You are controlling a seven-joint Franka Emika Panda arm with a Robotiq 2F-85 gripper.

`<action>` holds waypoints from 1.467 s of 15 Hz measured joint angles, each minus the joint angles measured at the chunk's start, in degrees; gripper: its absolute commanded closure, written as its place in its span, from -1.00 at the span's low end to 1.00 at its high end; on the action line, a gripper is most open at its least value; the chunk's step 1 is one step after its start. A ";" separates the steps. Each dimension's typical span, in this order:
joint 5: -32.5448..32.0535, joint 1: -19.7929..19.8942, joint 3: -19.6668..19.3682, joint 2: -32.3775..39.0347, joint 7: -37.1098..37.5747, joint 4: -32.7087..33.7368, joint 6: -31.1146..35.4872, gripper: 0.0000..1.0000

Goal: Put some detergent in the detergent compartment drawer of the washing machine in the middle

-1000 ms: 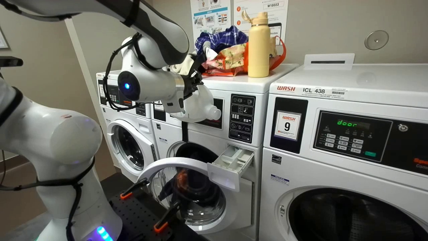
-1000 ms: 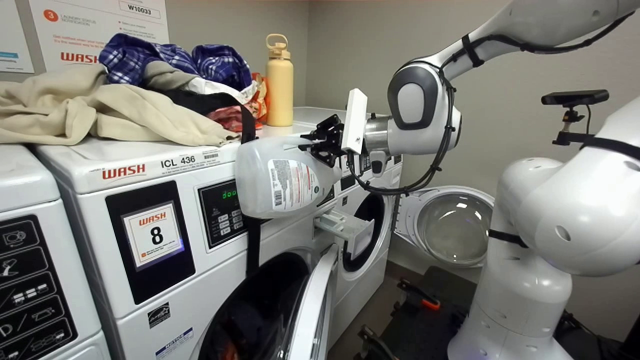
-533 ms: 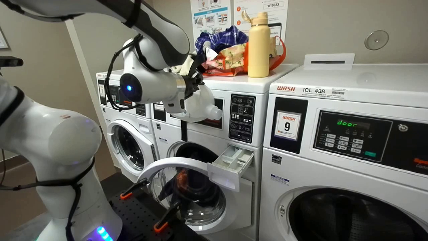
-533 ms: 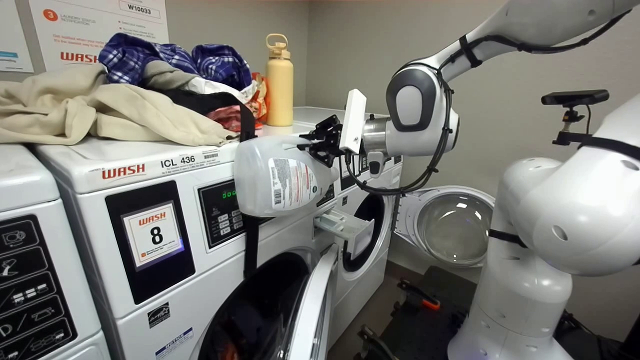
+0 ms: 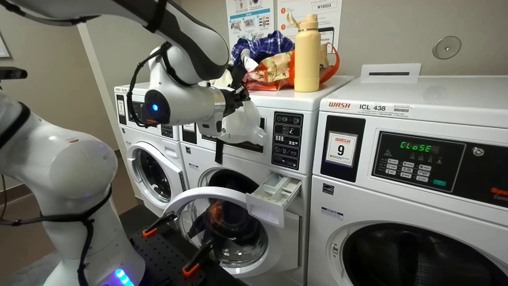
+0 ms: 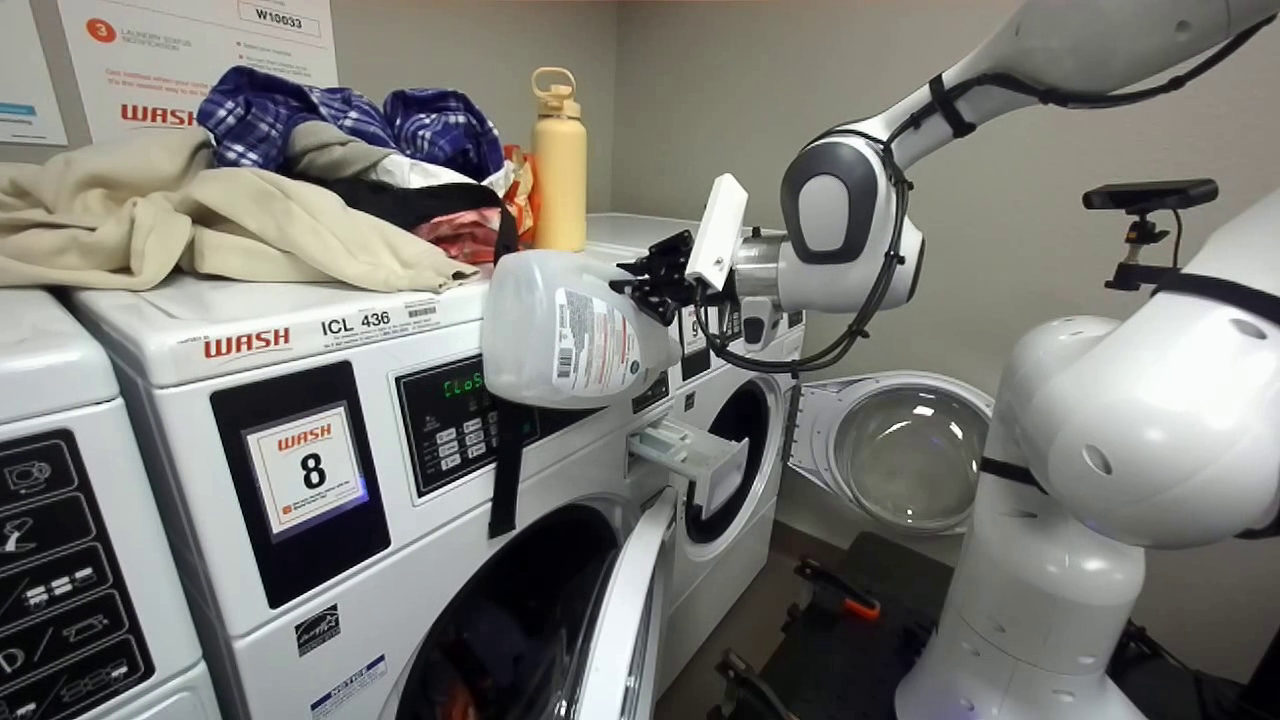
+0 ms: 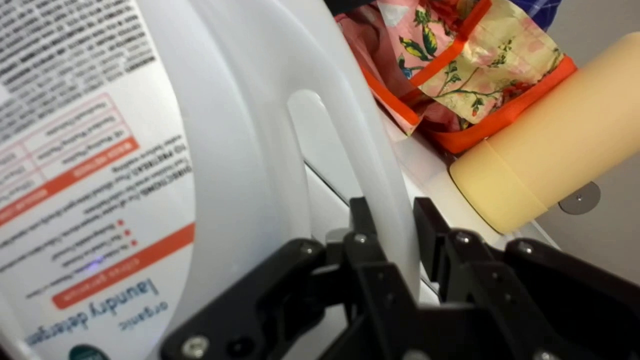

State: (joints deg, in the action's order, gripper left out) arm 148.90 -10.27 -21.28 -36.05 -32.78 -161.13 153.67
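Observation:
The whitish translucent detergent jug (image 6: 530, 330) hangs on its side in front of the washing machine in the middle (image 5: 234, 157), base raised and neck end pointing down to the right in an exterior view. My gripper (image 7: 390, 210) is shut on its handle (image 7: 345, 115), a finger on either side. Whether the mouth bears a cap I cannot tell. The detergent compartment drawer (image 5: 274, 194) is pulled out, its divided tray exposed. The jug's neck is above the drawer's level and off to its left; no stream shows between them. The label fills the left of the wrist view.
Below the drawer the round glass door (image 5: 210, 192) stands ajar. Laundry (image 6: 200, 210), a floral bag (image 5: 274, 71) and a yellow bottle (image 5: 307, 59) sit on the machines. A black strap (image 6: 508, 470) dangles behind the jug. Clamps (image 5: 194, 266) rise from the robot's base plate.
The gripper and jug have turned a little, and the jug's base has risen so its neck dips more. The drawer stayed put. The displays went from "door" to "close".

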 measured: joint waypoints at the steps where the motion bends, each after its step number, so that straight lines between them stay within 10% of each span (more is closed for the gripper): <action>1: 0.00 0.39 0.00 0.00 1.01 0.00 -0.17 0.87; 22: 0.00 4.01 0.23 0.46 8.49 0.00 -2.86 0.87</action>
State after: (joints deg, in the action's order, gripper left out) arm 148.90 -6.26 -21.06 -35.59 -24.29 -161.13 150.81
